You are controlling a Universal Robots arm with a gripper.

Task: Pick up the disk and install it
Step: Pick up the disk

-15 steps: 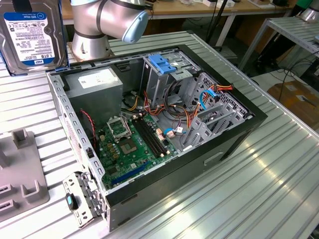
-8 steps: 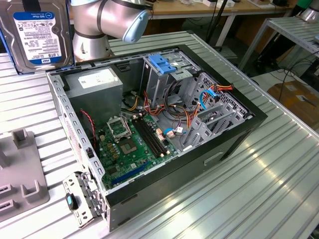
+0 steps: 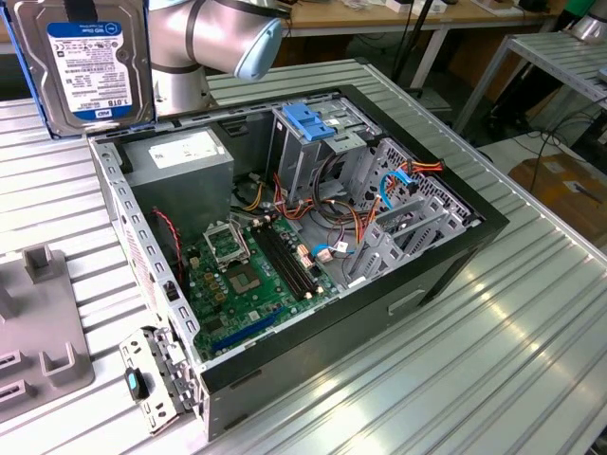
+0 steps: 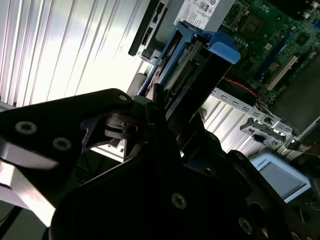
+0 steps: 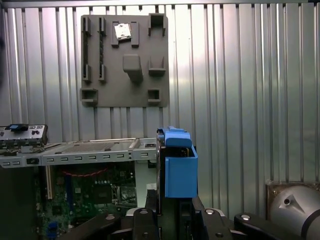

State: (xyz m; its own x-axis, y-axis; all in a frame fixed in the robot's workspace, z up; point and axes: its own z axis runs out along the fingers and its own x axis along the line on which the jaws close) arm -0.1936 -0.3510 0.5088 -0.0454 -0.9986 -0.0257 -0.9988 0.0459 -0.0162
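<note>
The disk point(image 3: 87, 66) hangs in the air at the exterior view's upper left, above the table and outside the open computer case point(image 3: 446, 261), with its white and blue label facing the camera. In both wrist views I see it edge-on, its blue side rail point(image 5: 179, 167) point(image 4: 220, 50) sticking out past the black fingers. My gripper point(image 5: 176, 207) point(image 4: 172, 107) is shut on the disk. The case lies below and to one side of the held disk.
Inside the case are a grey power-supply box point(image 3: 180, 161), a green motherboard point(image 3: 247, 275), loose cables, and a metal cage with a blue top point(image 3: 313, 123). A grey fixture plate point(image 5: 125, 60) lies on the ribbed metal table beside the case. The arm's elbow point(image 3: 223, 38) is behind the case.
</note>
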